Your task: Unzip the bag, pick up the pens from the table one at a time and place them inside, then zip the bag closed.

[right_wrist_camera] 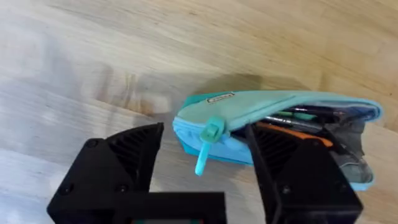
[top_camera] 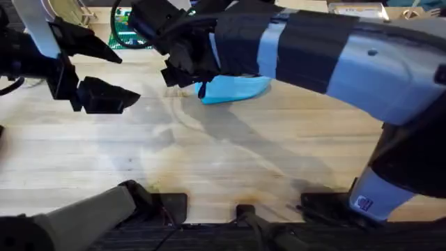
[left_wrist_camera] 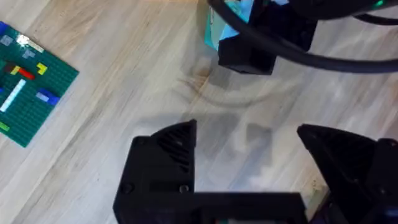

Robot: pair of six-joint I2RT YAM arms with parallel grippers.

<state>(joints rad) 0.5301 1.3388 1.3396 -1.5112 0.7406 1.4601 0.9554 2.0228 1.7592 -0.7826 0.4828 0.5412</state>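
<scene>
Bag [right_wrist_camera: 249, 118] label unreadable; right gripper [right_wrist_camera: 205, 168] wide astride it; left gripper [left_wrist_camera: 249, 155] wide

Light wood plank surface [right_wrist_camera: 93, 50]: visible grain, matt, smooth, some scuff marks. Light blue soft fabric pouch [right_wrist_camera: 261, 109]: cloth, slightly sheened, with a smooth turquoise plastic zip pull [right_wrist_camera: 207, 144]. Black right end effector [right_wrist_camera: 202, 171]: matt plastic fingers, ribbed inner faces. Black left end effector [left_wrist_camera: 249, 168]: same matt plastic. Green studded plastic baseplate [left_wrist_camera: 31, 93]: bumpy, faintly glossy.
</scene>
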